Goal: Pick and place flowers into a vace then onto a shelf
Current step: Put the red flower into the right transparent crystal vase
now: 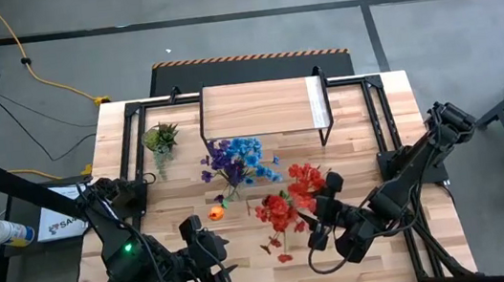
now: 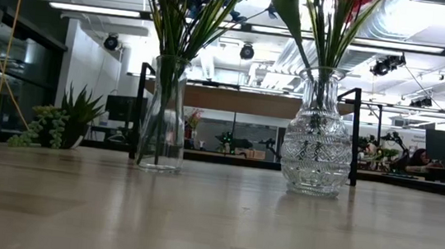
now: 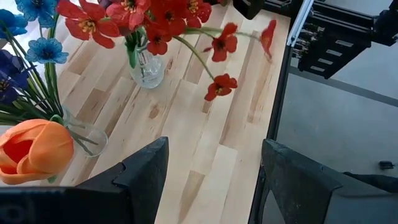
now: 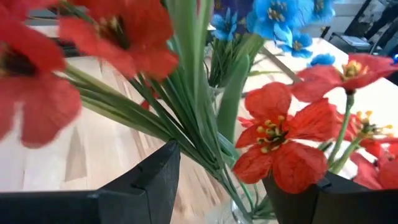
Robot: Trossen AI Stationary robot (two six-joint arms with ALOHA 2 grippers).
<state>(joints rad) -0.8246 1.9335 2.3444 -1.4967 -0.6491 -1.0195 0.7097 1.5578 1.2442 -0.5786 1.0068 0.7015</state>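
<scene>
Red flowers (image 1: 289, 204) stand in a round cut-glass vase (image 2: 317, 134) at the table's middle right. Blue and purple flowers (image 1: 235, 157), with an orange bloom (image 3: 31, 149), stand in a tall clear vase (image 2: 163, 114) to their left. The shelf (image 1: 263, 109) sits at the far middle with nothing on its wood top. My right gripper (image 4: 224, 180) is open just right of the red bunch, one finger on each side of its green stems (image 4: 205, 137). My left gripper (image 3: 211, 174) hangs open over the near part of the table, with only bare table between its fingers. My right gripper comes at the red flowers' stems (image 4: 214, 155) slanting down from the table's right, above the vase's mouth, with its fingers across them. A gap shows between the fingers (image 4: 155, 180) and the stems, and I cannot tell whether a leaf or bloom touches a finger.
A small green spiky plant (image 1: 160, 138) sits at the far left of the table. Black metal framing (image 1: 383, 144) runs along the table's edges. Bare wood lies between the vases and the near edge.
</scene>
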